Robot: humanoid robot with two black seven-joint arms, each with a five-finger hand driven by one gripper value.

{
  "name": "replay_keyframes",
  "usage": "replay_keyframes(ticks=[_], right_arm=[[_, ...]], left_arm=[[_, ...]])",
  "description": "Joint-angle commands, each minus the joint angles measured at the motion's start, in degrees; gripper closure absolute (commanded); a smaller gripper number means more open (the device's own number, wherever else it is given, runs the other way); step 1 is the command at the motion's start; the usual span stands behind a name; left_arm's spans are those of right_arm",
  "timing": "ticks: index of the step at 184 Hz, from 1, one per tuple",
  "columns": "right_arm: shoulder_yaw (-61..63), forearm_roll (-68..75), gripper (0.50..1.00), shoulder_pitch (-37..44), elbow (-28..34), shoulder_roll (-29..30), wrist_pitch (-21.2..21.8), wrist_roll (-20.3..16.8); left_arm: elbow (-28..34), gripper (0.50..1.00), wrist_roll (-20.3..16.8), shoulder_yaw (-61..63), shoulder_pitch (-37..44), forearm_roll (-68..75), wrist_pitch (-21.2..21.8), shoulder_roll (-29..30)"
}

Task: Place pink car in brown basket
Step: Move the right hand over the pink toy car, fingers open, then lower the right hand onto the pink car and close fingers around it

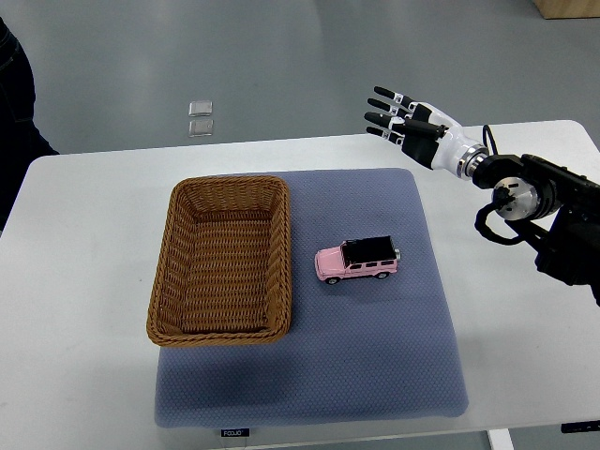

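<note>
On the blue-grey mat [375,375] that covers the middle of the white tabletop [84,281], we see the pink car [357,261] standing on its wheels, just to the right of the brown basket [222,260] and apart from it, with a strip of bare mat between the two. The basket holds nothing that we can see, so we judge that the task has not really begun: the car is not grasped, not lifted, and everything is left to do, namely reaching down to the car, closing on it, carrying it left over the basket's rim and letting it go inside. Our right hand [410,125] hangs over the far right edge of the mat, well apart from the car, its fingers [382,106] spread and straight and holding nothing. Our left arm does not show anywhere in the view. Some things we cannot make out fully: the right arm runs off the picture's right edge, a dark shape at the upper left edge is cut off and may be part of a person, and two small clear objects [201,117] on the floor beyond the tabletop are too small for us to name. The small label on the mat's near edge is too small to read.
</note>
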Motion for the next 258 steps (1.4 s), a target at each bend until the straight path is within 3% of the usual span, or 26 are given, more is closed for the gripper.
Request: replay_keyframes(ticks=[1,22,73,94,139,156,191,224,258], right_arm=[[-0.2,-0.6,0.587,-0.1,0.0,0.0,0.1,2.1],[-0.1,-3.2,0.587,-0.4,0.0,0.1,0.3,2.7],[-0.1,-13.3,0.587,-1.0,1.1,-0.2,3.1,9.6],[-0.2,-19.3,0.587,-1.1,5.4,-1.8,3.9,10.4],[-0.2,-27.8,0.587,-1.6,8.6,-5.5,12.2,11.6],[-0.2,-38.5,0.587,-1.3,8.7,-5.8,13.9,13.6],[-0.2,-62.9,0.587,-1.4,12.2,-7.6,13.6,19.0],[-0.9,-74.1,0.587,-1.4,13.9,-8.4,12.6,19.7],[-6.1,-79.1,0.587,-1.3,14.1,-9.1,4.9,19.7]], left_arm=[[0.2,0.500,0.0,0.0,0.0,0.0,0.0,0.0],[0.2,0.500,0.0,0.0,0.0,0.0,0.1,0.0],[0.2,0.500,0.0,0.2,0.0,0.0,0.0,0.0],[0.2,0.500,0.0,0.1,0.0,0.0,0.0,0.0],[0.2,0.500,0.0,0.1,0.0,0.0,0.1,0.0],[0.2,0.500,0.0,0.1,0.0,0.0,0.0,0.0],[0.2,0.500,0.0,0.1,0.0,0.0,0.1,0.0],[0.2,0.500,0.0,0.1,0.0,0.0,0.1,0.0],[0.2,0.500,0.0,0.1,0.0,0.0,0.1,0.0]])
